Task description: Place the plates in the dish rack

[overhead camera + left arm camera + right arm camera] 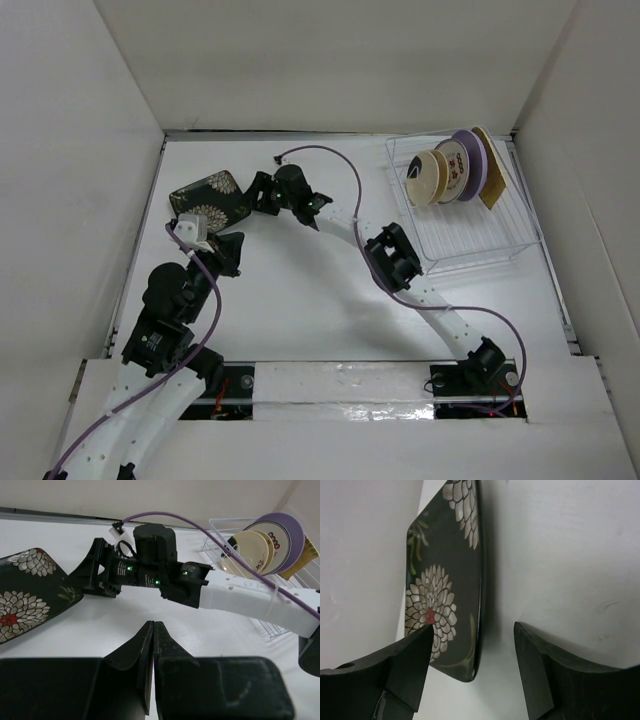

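Black floral plate (210,197) lying on the table (300,300), far left, nearest the right gripper (472,626).
Its rim is sitting between that gripper's parted fingers, long axis running straight ahead; the left gripper (153,625) is hovering nearby, fingers pressed together.

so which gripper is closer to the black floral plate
Right. The right gripper is at the black floral plate, its open jaws either side of the plate's edge. The left gripper, shut, sits back from the plate on the near side, not touching.
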Robot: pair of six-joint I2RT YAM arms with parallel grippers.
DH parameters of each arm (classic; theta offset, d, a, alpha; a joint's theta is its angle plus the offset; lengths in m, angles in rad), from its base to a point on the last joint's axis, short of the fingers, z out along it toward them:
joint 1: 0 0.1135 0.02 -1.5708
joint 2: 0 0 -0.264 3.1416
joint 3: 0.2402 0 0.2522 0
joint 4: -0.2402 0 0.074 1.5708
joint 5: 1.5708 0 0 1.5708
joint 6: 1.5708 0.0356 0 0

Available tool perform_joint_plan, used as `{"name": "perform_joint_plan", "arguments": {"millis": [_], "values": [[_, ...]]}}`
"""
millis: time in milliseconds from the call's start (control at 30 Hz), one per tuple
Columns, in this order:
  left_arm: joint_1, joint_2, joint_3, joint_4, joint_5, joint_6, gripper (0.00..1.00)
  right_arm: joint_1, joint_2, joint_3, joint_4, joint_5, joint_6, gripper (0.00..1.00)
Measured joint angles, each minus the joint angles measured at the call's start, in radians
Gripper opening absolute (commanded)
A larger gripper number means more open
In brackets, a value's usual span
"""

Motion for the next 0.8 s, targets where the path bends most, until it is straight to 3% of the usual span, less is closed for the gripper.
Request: {"name": "perform_joint_plan", "arguments": {"millis": [100,167,200,233,333,467,800], "values": [[0.000,-0.021,0.000,0.001,-0.006,0.000,0.00,0.014,0.026,0.027,0.008,-0.002,0.038,0.46],[0.000,-0.027,0.000,0.002,-0.009,0.000,0.00,0.026,0.050,0.050,0.009,-0.006,0.066,0.41],[0.000,-0.027,0.000,0.002,-0.010,0.000,0.00,0.034,0.063,0.053,0.023,-0.009,0.095,0.20],[0.000,-0.027,0.000,0.001,-0.010,0.000,0.00,0.035,0.065,0.053,0.027,-0.010,0.100,0.13],[0.000,-0.026,0.000,0.001,-0.011,0.000,0.00,0.040,0.063,0.016,0.053,0.005,0.142,0.03],[0.000,-0.019,0.000,0.002,-0.016,0.000,0.00,0.046,-0.055,-0.228,0.180,0.029,0.167,0.00],[0.000,0.003,0.000,0.010,-0.013,0.005,0.00,0.097,-0.560,-0.999,0.338,0.185,0.137,0.00]]}}
